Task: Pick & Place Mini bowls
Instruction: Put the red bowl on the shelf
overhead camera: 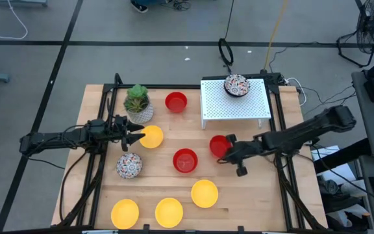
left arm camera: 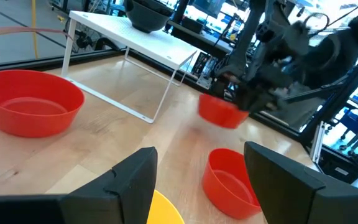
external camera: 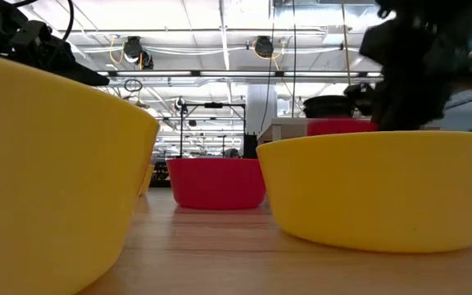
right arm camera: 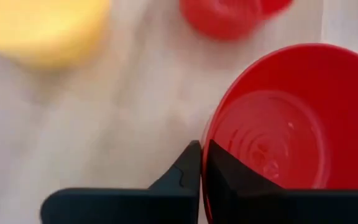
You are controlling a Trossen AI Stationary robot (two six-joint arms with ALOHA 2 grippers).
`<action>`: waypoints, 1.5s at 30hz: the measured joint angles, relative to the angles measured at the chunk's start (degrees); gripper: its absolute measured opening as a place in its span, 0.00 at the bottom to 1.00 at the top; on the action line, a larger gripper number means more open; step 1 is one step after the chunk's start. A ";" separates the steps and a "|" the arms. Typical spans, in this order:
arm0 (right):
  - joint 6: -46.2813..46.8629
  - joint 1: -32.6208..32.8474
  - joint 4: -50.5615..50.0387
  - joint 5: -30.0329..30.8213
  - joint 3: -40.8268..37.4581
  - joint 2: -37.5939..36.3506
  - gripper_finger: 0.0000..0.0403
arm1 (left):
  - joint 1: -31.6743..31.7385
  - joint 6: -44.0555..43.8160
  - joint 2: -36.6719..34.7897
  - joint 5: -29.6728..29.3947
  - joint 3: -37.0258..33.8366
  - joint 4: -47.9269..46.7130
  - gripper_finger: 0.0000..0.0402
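Red plastic sits pinched in my right gripper [right arm camera: 201, 163]: its fingers are clamped on the rim of a red mini bowl [overhead camera: 219, 145], one finger inside the wall and one outside. From above, that bowl lies just in front of the white perforated rack [overhead camera: 235, 103], on which a speckled bowl [overhead camera: 236, 85] already sits. I judge I am mid-carry, so the next move calls for lifting clear of the rack's edge before setting down. My left gripper [overhead camera: 137, 136] waits at a yellow bowl [overhead camera: 152, 137] beside the potted plant [overhead camera: 137, 104], fingers spread apart. Other bowls lie scattered across the wooden bench [overhead camera: 265, 195].
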 joint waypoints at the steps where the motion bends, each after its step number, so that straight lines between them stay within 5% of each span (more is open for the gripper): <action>1: 1.12 0.14 0.16 -0.88 0.00 -2.21 0.00 | 0.01 -0.02 0.00 0.00 0.00 0.00 0.61; 6: 4.86 0.38 -2.86 0.07 0.05 -13.97 0.00 | 0.02 0.00 -0.01 0.00 0.00 0.00 0.61; 10: 6.51 -0.79 -16.30 10.64 4.71 -19.69 0.00 | 0.02 0.00 0.01 0.00 0.00 0.00 0.61; 14: 7.66 -2.80 -32.26 17.30 13.78 -20.15 0.00 | 0.02 0.00 0.00 0.00 0.00 0.00 0.61; 23: 15.81 -13.78 -59.06 17.47 26.26 -16.23 0.00 | 0.00 0.00 -0.01 0.00 0.00 0.00 0.61; 35: 7.98 -27.93 -56.79 17.34 23.11 -11.37 0.00 | 0.02 -0.02 0.01 0.00 0.00 0.00 0.61; 45: 6.74 -32.79 -56.74 17.12 22.82 -9.62 0.01 | 0.01 0.00 -0.01 0.00 0.00 0.00 0.61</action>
